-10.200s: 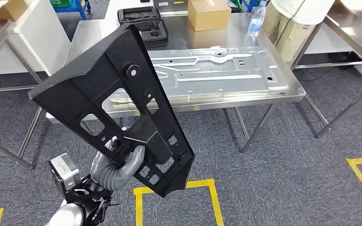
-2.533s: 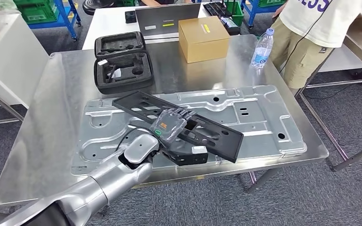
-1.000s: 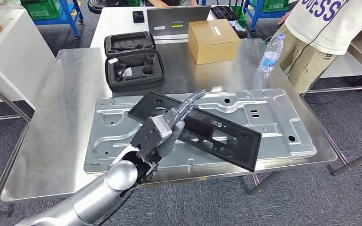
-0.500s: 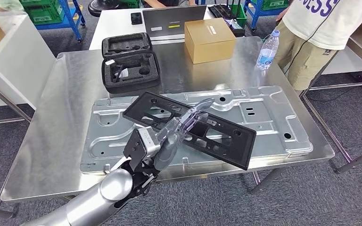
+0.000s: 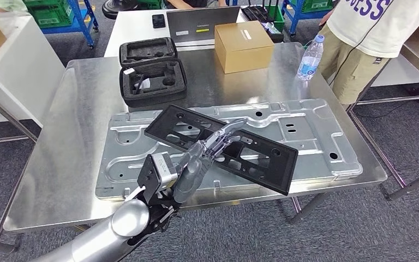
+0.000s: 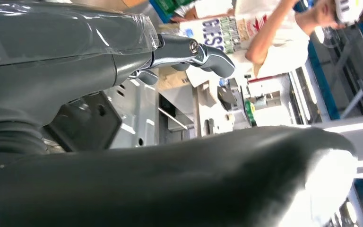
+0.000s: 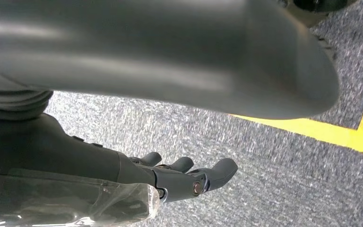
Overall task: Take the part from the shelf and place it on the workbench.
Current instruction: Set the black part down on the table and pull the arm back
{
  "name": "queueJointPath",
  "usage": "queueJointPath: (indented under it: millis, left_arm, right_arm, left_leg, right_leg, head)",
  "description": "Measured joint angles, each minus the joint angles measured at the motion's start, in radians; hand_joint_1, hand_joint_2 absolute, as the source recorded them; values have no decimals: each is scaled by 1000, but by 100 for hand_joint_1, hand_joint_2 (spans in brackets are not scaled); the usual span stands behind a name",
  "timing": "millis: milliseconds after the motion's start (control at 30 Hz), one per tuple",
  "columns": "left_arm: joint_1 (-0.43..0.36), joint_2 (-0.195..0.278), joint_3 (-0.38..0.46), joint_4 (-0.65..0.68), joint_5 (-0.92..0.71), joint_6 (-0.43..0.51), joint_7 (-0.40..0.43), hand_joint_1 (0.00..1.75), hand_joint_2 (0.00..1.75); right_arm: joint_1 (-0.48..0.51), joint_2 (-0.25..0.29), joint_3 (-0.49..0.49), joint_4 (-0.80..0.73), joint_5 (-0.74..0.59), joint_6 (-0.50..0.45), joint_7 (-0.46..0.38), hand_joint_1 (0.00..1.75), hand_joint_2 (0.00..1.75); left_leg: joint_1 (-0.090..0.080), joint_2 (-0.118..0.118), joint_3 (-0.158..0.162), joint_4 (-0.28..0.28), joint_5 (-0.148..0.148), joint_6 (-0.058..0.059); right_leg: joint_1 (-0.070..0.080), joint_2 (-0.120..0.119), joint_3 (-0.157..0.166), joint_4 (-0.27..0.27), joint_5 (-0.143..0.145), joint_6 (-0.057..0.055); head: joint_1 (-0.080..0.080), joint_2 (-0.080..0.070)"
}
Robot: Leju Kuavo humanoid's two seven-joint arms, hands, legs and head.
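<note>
The black plastic part (image 5: 223, 147), a long flat panel pierced with rectangular cut-outs, lay diagonally on the stamped sheet-metal plate (image 5: 305, 136) that covered much of the near half of the steel workbench (image 5: 71, 125). Its far-left corner pointed toward the foam case, and its near-right end reached close to the plate's near edge.

The left hand (image 5: 204, 155) came in from the near left with its fingers (image 5: 232, 130) stretched out straight and apart over the middle of the part, holding nothing. Whether the fingertips touched the panel could not be told. In the left wrist view the left hand's fingers (image 6: 194, 52) were likewise extended, with a corner of the black part (image 6: 82, 125) and the metal plate (image 6: 139, 111) beyond them.

The right hand (image 7: 189, 177) hung over grey carpet (image 7: 264, 161) crossed by a yellow floor line (image 7: 354, 127), its fingers loosely spread and empty.

On the far left of the workbench sat an open black foam-lined case (image 5: 150, 73). A brown cardboard box (image 5: 244, 46) stood at the far middle, with a clear water bottle (image 5: 310, 58) to its right near the bench's edge. A person in a white printed shirt (image 5: 376, 22) and khaki trousers stood at the far right corner. A white table (image 5: 136, 22) lay behind the bench, carrying a grey laptop (image 5: 202, 24).
</note>
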Motion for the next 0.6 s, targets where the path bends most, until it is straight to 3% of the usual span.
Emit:
queueJointPath:
  millis: [33, 67, 167, 200, 267, 333, 467, 533, 600]
  left_arm:
    - [0, 0, 0, 0, 0, 0, 0, 0, 0]
    - [0, 0, 0, -2, 0, 0, 0, 0, 0]
    - [2, 1, -7, -8, 0, 0, 0, 0, 0]
    - [3, 2, -10, -8, 0, 0, 0, 0, 0]
    - [4, 2, -14, -8, 0, 0, 0, 0, 0]
    - [3, 2, -16, -9, 0, 0, 0, 0, 0]
    - [2, 2, -18, -11, 0, 0, 0, 0, 0]
    - [2, 3, -18, -11, 0, 0, 0, 0, 0]
    - [4, 3, -18, -11, 0, 0, 0, 0, 0]
  right_arm:
    - [0, 0, 0, 0, 0, 0, 0, 0, 0]
    - [0, 0, 0, 0, 0, 0, 0, 0, 0]
    - [2, -1, 0, 0, 0, -1, 0, 0, 0]
    - [3, -1, 0, 0, 0, -1, 0, 0, 0]
    - [3, -1, -1, 0, 0, -2, 0, 0, 0]
    - [1, -1, -3, 0, -1, -2, 0, 0, 0]
    - [1, 1, -6, 0, -2, -2, 3, 0, 0]
    - [0, 2, -7, 0, -2, -1, 3, 0, 0]
    - [0, 2, -8, 0, -2, -1, 3, 0, 0]
  left_leg:
    - [0, 0, 0, 0, 0, 0]
    - [3, 1, 0, -5, 5, 6]
    - [12, 6, -6, -17, 24, 23]
    - [13, 6, -8, -17, 26, 22]
    - [14, 5, -8, -15, 27, 17]
    - [10, 5, -12, -10, 28, 7]
    - [11, 4, -23, -5, 29, -15]
    - [15, 4, -50, 58, -16, -25]
    - [17, 5, -106, 194, -90, -33]
  right_leg:
    - [0, 0, 0, 0, 0, 0]
    - [-1, 0, -10, 24, -20, 5]
    - [-8, 1, -98, 248, -134, 25]
    - [-11, 1, -100, 269, -136, 28]
    - [-15, 0, -24, 132, -74, 31]
    - [-15, 3, 33, 17, -38, 28]
    - [-11, 4, 35, -7, -26, 6]
    - [-12, 2, 30, -10, -18, -7]
    - [-10, 1, 22, -9, -13, -15]
  head:
    - [0, 0]
    - [1, 0]
    - [5, 0]
    - [5, 0]
    - [5, 0]
    - [4, 0]
    - [2, 0]
    - [0, 0]
    - [-2, 0]
